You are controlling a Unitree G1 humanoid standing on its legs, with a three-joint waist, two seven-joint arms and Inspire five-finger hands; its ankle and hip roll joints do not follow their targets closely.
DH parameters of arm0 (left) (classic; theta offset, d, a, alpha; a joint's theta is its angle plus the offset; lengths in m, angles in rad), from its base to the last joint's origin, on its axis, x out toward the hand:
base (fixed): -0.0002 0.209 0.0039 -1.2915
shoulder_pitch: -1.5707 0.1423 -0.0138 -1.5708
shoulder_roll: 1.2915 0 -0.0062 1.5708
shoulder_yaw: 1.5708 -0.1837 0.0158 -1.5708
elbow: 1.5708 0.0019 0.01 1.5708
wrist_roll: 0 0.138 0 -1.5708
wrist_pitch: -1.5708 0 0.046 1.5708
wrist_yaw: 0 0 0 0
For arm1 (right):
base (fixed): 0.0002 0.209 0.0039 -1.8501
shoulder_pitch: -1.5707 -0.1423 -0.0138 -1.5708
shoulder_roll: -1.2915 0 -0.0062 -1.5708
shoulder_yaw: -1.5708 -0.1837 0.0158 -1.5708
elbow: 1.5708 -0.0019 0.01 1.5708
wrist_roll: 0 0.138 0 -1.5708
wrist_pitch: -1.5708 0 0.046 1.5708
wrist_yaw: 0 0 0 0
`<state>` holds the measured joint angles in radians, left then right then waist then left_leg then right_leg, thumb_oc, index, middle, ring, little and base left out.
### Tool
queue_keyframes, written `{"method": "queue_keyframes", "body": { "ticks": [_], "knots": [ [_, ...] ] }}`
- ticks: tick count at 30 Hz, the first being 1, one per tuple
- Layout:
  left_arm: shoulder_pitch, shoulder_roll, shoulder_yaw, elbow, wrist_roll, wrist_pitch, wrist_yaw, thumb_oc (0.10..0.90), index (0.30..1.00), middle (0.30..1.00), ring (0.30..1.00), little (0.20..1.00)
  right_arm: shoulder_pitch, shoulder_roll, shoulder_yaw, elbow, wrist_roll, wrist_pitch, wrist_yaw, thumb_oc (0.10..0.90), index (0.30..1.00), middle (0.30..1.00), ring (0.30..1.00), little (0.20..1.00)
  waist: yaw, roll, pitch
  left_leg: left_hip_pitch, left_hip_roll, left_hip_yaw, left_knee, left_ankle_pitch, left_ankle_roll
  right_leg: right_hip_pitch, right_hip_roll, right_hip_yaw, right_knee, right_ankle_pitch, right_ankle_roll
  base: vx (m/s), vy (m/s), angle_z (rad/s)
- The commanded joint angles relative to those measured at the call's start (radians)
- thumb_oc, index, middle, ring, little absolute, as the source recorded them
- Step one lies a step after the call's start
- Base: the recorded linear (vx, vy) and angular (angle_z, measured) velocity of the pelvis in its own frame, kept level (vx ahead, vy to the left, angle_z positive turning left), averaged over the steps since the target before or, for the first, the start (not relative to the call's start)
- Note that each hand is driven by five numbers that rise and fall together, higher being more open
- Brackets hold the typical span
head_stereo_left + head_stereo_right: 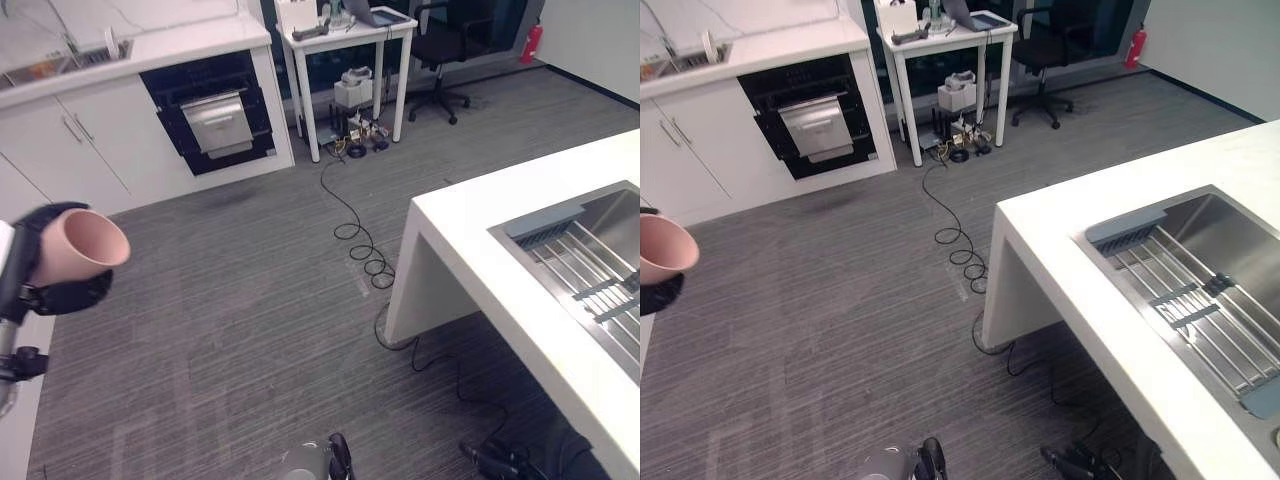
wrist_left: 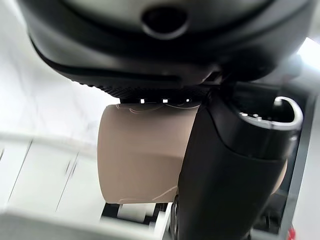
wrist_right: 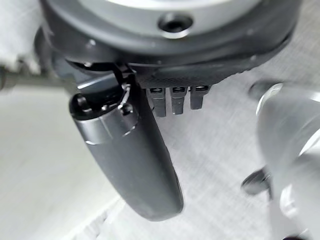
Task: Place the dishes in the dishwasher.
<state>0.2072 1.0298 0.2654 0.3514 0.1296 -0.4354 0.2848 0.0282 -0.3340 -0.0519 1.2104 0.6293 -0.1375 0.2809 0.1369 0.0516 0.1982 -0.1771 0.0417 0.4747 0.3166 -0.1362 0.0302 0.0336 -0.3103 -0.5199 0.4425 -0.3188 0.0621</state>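
Observation:
A pink cup (image 1: 80,248) lies on its side in my left hand (image 1: 62,296), held in the air at the far left with its mouth towards the room. In the left wrist view the thumb (image 2: 230,175) and curled fingers wrap the cup (image 2: 140,155). A black built-in appliance (image 1: 210,115) with a steel front panel sits in the white cabinets across the floor, far from the cup. My right hand (image 3: 135,165) hangs above the grey carpet with nothing in it, its thumb standing out.
A white counter (image 1: 470,230) with a steel sink (image 1: 1200,280) and rack stands at the right. At the back are a white table (image 1: 350,40), an office chair (image 1: 440,50) and a red fire extinguisher (image 1: 531,42). A black cable (image 1: 355,235) loops across the carpet.

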Motion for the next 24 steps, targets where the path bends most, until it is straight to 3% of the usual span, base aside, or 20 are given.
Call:
{"method": "queue_keyframes", "body": {
  "ticks": [1,2,4,5,6,7,8,9,11,12,13,15,17,18,19,24],
  "knots": [
    [-0.175,0.069,0.170,-0.097,0.022,-0.055,0.073,0.400,0.300,0.300,0.300,0.300,0.031,-0.015,0.019,-0.039,-0.055,-0.037,-0.037,0.800,0.900,0.900,0.900,0.900,-0.024,0.044,-0.012,0.042,0.081,-0.083,-0.017,-0.029,-0.051,0.119,0.079,-0.070,-0.143,0.076,0.046,0.13,0.248,0.25],
    [-0.191,0.067,0.155,-0.105,0.030,-0.068,0.074,0.400,0.300,0.300,0.300,0.300,0.034,-0.006,0.025,-0.057,-0.059,-0.032,-0.049,0.800,0.900,0.900,0.900,0.900,-0.026,0.047,-0.011,0.047,0.075,-0.088,-0.017,-0.041,-0.039,0.132,0.079,-0.074,-0.142,0.111,0.052,0.12,0.281,0.29],
    [-0.236,0.065,0.114,-0.134,0.029,-0.077,0.057,0.400,0.300,0.300,0.300,0.300,0.041,0.010,0.023,-0.085,-0.047,-0.029,-0.068,0.800,0.900,0.900,0.900,0.900,-0.040,0.050,-0.001,0.062,0.047,-0.101,-0.017,-0.071,-0.002,0.116,0.033,-0.063,-0.025,0.187,0.090,0.14,0.343,0.51],
    [-0.286,0.063,0.059,-0.163,0.024,-0.066,0.037,0.400,0.300,0.300,0.300,0.300,0.040,0.016,0.021,-0.100,-0.023,-0.034,-0.031,0.800,0.900,0.900,0.900,0.900,-0.065,0.046,0.010,0.076,0.010,-0.126,-0.017,-0.095,0.030,0.070,0.002,0.001,0.124,0.253,0.120,0.16,0.348,0.92],
    [-0.315,0.061,0.024,-0.178,0.018,-0.053,0.033,0.400,0.300,0.300,0.300,0.300,0.036,0.017,0.024,-0.107,-0.027,-0.032,-0.030,0.800,0.900,0.900,0.900,0.900,-0.081,0.048,0.017,0.084,-0.007,-0.154,-0.017,-0.104,0.043,0.032,0.008,0.062,0.208,0.262,0.126,0.18,0.266,1.07],
    [-0.351,0.056,-0.016,-0.193,0.013,-0.042,0.027,0.400,0.300,0.300,0.300,0.300,0.032,0.014,0.031,-0.109,-0.034,-0.034,-0.032,0.800,0.900,0.900,0.900,0.900,-0.102,0.044,0.023,0.090,-0.028,-0.199,-0.017,-0.112,0.053,-0.007,0.053,0.137,0.235,0.252,0.122,0.10,0.073,0.95],
    [-0.368,0.053,-0.032,-0.196,0.011,-0.040,0.024,0.400,0.300,0.300,0.300,0.300,0.031,0.013,0.032,-0.108,-0.041,-0.032,-0.031,0.800,0.900,0.900,0.900,0.900,-0.110,0.042,0.025,0.091,-0.038,-0.219,-0.017,-0.115,0.056,-0.022,0.076,0.162,0.235,0.248,0.121,0.04,-0.050,1.68],
    [-0.427,0.041,-0.088,-0.202,0.012,-0.033,0.014,0.400,0.300,0.300,0.300,0.300,0.031,0.012,0.033,-0.105,-0.058,-0.044,-0.039,0.800,0.900,0.900,0.900,0.900,-0.146,0.048,0.031,0.080,-0.054,-0.288,-0.017,-0.100,0.069,-0.088,0.171,0.220,0.217,0.253,0.093,0.02,-0.088,1.89],
    [-0.476,0.036,-0.136,-0.207,0.003,-0.023,0.007,0.400,0.300,0.300,0.300,0.300,0.032,0.010,0.038,-0.100,-0.045,-0.044,-0.027,0.800,0.900,0.900,0.900,0.900,-0.176,0.045,0.030,0.082,-0.081,-0.360,-0.017,-0.107,0.073,-0.136,0.225,0.290,0.174,0.241,0.090,0.06,-0.106,1.39],
    [-0.490,0.034,-0.149,-0.209,0.002,-0.020,0.004,0.400,0.300,0.300,0.300,0.300,0.032,0.009,0.037,-0.098,-0.039,-0.039,-0.022,0.800,0.900,0.900,0.900,0.900,-0.183,0.042,0.029,0.083,-0.089,-0.378,-0.017,-0.110,0.074,-0.145,0.230,0.308,0.146,0.243,0.090,0.17,-0.168,0.90],
    [-0.539,0.030,-0.187,-0.209,-0.008,-0.008,-0.011,0.400,0.300,0.300,0.300,0.300,0.036,-0.001,0.034,-0.087,-0.005,-0.017,0.003,0.800,0.900,0.900,0.900,0.900,-0.206,0.032,0.026,0.087,-0.111,-0.438,-0.017,-0.120,0.070,-0.162,0.244,0.365,0.016,0.258,0.090,0.19,-0.182,1.07],
    [-0.576,0.028,-0.222,-0.199,-0.011,-0.001,-0.010,0.400,0.300,0.300,0.300,0.300,0.036,-0.009,0.025,-0.060,0.005,0.006,0.024,0.800,0.900,0.900,0.900,0.900,-0.229,0.023,0.020,0.091,-0.128,-0.486,-0.017,-0.128,0.066,-0.186,0.255,0.429,-0.107,0.300,0.096,0.19,-0.222,1.63],
    [-0.618,0.029,-0.264,-0.174,-0.015,-0.018,-0.013,0.400,0.300,0.300,0.300,0.300,0.046,-0.013,0.007,0.005,0.001,0.002,0.064,0.800,0.900,0.900,0.900,0.900,-0.259,0.004,0.023,0.118,-0.149,-0.538,-0.017,-0.158,0.058,-0.264,0.269,0.503,-0.143,0.331,0.111,0.15,-0.242,1.02],
    [-0.620,0.029,-0.266,-0.173,-0.016,-0.019,-0.013,0.400,0.300,0.300,0.300,0.300,0.045,-0.013,0.007,0.006,0.001,0.001,0.065,0.800,0.900,0.900,0.900,0.900,-0.260,0.005,0.023,0.117,-0.149,-0.539,-0.017,-0.158,0.058,-0.264,0.269,0.501,-0.143,0.331,0.111,0.14,-0.321,1.16],
    [-0.610,0.032,-0.263,-0.168,-0.013,-0.036,-0.015,0.400,0.300,0.300,0.300,0.300,0.043,-0.014,0.010,0.042,-0.008,0.005,0.074,0.800,0.900,0.900,0.900,0.900,-0.249,0.000,0.020,0.123,-0.132,-0.533,-0.017,-0.151,0.041,-0.249,0.275,0.486,-0.143,0.290,0.094,0.11,-0.295,1.23],
    [-0.615,0.023,-0.282,-0.213,-0.002,0.005,-0.011,0.400,0.300,0.300,0.300,0.300,0.021,-0.030,0.045,0.042,0.013,-0.013,0.060,0.800,0.900,0.900,0.900,0.900,-0.219,-0.007,0.000,0.103,-0.089,-0.489,-0.017,-0.109,-0.003,-0.143,0.286,0.466,-0.143,0.160,0.053,0.11,-0.234,0.90]
  ]
}}
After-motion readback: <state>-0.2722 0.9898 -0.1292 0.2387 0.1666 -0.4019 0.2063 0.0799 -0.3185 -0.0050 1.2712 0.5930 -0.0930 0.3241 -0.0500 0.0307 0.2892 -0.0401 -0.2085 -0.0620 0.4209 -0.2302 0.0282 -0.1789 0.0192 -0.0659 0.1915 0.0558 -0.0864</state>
